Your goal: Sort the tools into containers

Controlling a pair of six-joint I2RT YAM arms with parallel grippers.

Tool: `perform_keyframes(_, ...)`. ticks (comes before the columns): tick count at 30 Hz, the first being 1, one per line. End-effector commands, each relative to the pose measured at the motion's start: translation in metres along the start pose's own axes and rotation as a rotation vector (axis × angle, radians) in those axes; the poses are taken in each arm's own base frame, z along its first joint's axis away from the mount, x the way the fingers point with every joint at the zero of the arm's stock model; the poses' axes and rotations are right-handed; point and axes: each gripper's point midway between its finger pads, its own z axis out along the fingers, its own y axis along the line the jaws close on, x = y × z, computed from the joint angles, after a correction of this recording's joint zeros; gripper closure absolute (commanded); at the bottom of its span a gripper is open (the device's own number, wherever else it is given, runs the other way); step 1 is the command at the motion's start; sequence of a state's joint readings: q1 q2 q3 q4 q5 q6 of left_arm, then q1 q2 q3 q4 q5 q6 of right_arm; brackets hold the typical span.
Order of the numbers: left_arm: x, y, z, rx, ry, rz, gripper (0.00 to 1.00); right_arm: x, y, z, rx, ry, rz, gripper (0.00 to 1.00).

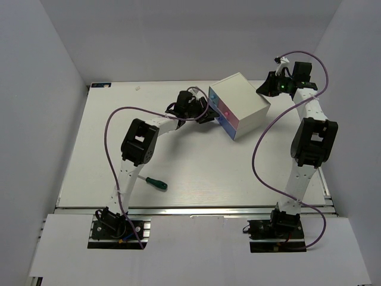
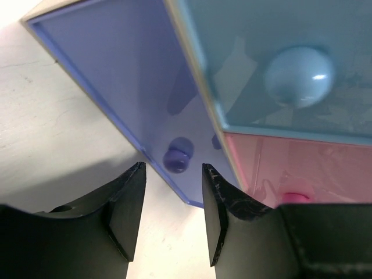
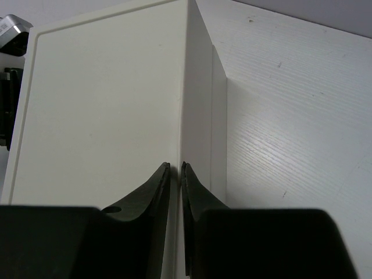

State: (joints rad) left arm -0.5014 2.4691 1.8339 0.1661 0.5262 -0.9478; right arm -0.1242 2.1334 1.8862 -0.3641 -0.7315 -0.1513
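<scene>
The white cabinet (image 1: pixel 241 101) stands at the back of the table, its drawer fronts turned toward the left arm. In the left wrist view I see a violet-blue drawer (image 2: pixel 116 75) with a round knob (image 2: pixel 176 160), a light blue drawer (image 2: pixel 261 35) and a pink drawer (image 2: pixel 308 168). My left gripper (image 2: pixel 172 170) is open, and the violet knob sits just beyond the tips, in line with the gap. My right gripper (image 3: pixel 175 167) is shut with only a hairline gap, its tips at the cabinet's top back edge (image 3: pixel 187 87). A green-handled screwdriver (image 1: pixel 156 183) lies near the left arm.
The left arm's purple cable (image 1: pixel 119 113) loops above the table. The right arm (image 1: pixel 309 143) stands along the table's right edge (image 1: pixel 326 179). White walls enclose the table on three sides.
</scene>
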Motion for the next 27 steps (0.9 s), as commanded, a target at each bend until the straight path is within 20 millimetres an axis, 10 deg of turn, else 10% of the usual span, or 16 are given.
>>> perform_keyframes(1,-0.005,-0.016,0.001,0.041,0.002,0.014,0.48,0.083,0.011,0.009,-0.035,0.224,0.194,0.83)
perform_keyframes(27,0.025,-0.016,0.022,0.073,0.068,-0.012,0.55,0.105,0.028,0.008,-0.079,0.272,0.27,0.86)
